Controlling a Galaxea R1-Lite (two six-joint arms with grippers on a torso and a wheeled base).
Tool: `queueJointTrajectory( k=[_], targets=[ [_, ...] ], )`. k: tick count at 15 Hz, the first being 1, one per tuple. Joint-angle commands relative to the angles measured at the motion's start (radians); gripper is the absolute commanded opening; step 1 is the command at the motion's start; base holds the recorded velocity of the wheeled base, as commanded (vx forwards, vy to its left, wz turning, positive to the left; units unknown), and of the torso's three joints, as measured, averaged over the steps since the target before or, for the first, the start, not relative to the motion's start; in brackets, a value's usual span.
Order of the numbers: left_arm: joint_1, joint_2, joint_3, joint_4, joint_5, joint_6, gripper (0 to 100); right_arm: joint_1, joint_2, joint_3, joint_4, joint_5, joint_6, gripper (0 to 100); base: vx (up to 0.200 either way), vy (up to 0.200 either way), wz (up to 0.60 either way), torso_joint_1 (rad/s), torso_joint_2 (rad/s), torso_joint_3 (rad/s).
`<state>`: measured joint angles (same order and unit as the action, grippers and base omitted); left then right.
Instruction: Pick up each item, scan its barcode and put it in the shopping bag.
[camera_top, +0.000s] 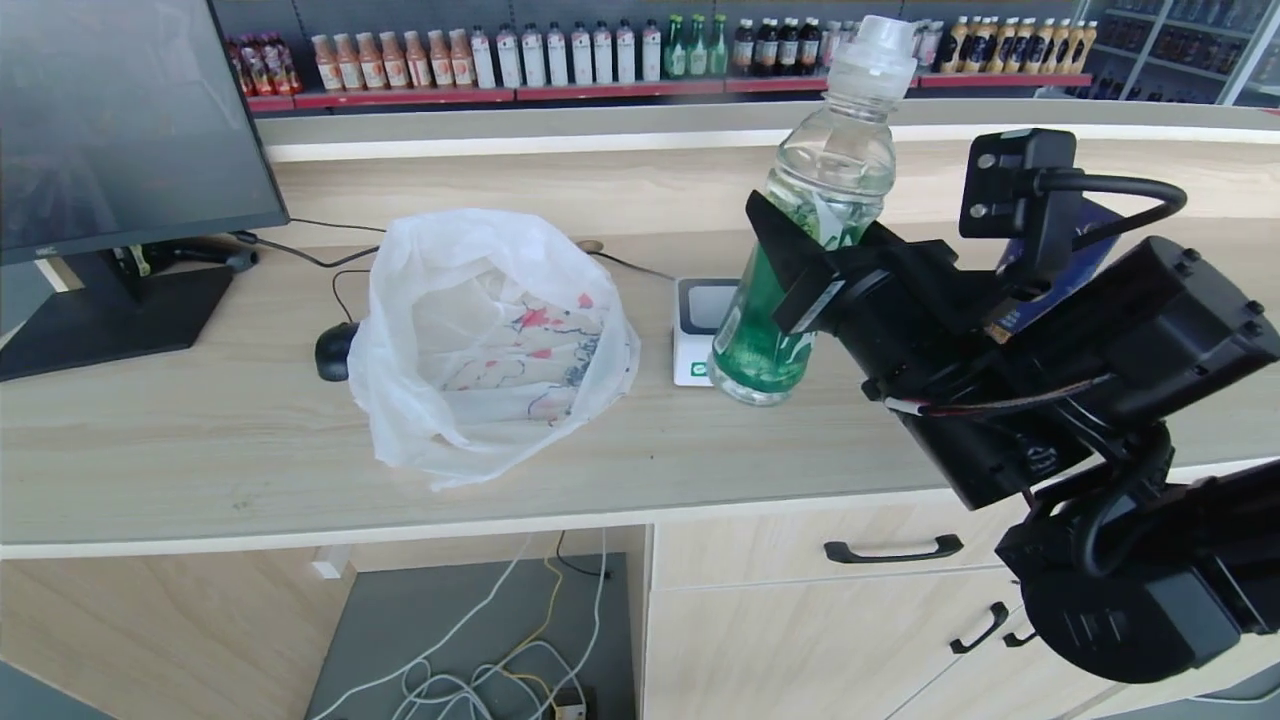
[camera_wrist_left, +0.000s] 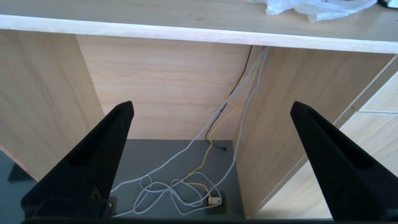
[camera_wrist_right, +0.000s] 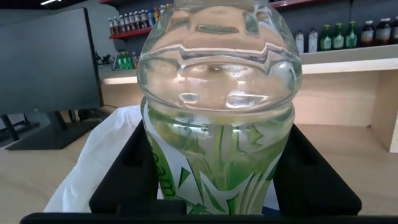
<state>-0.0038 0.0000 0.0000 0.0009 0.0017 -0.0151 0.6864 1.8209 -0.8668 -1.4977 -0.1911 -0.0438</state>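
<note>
- Clear plastic with a green label: the bottle (camera_top: 835, 165) stands nearly upright in the right gripper (camera_top: 810, 280), cap uppermost and leaning slightly towards the robot's right.
- The right fingers (camera_top: 790, 265) are clamped on the bottle's middle from either side, over the label; the right wrist view shows them flanking it (camera_wrist_right: 217, 124).
- The bottle's base sits low by the bench (camera_top: 200, 440), overlapping the right edge of the white scanner (camera_top: 700, 330); whether it touches the bench cannot be told.
- The relation that matters: the scanner lies just to the left of the bottle's base, and the open white bag (camera_top: 490, 330) lies further left, beyond the scanner.
- Scanning probably needs the label turned towards the scanner's face.
- The left gripper (camera_wrist_left: 211, 162) is in front of the bench edge, fingers (camera_wrist_left: 93, 168) wide apart and holding nothing, so the right arm is nearer.
</note>
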Motion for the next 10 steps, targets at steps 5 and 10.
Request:
queueJointTrajectory(
  k=[5,10],
  targets=[
    [0.001,0.0,0.0,-0.001,0.0,0.0,100,-0.001,-0.012,-0.009,-0.001,0.018,0.001,0,0.0,0.0,0.0,0.0,0.0,0.0],
    [0.001,0.0,0.0,-0.001,0.0,0.0,100,-0.027,-0.014,-0.029,0.077,0.015,-0.073,0,0.0,0.0,0.0,0.0,0.0,0.0]
  ],
)
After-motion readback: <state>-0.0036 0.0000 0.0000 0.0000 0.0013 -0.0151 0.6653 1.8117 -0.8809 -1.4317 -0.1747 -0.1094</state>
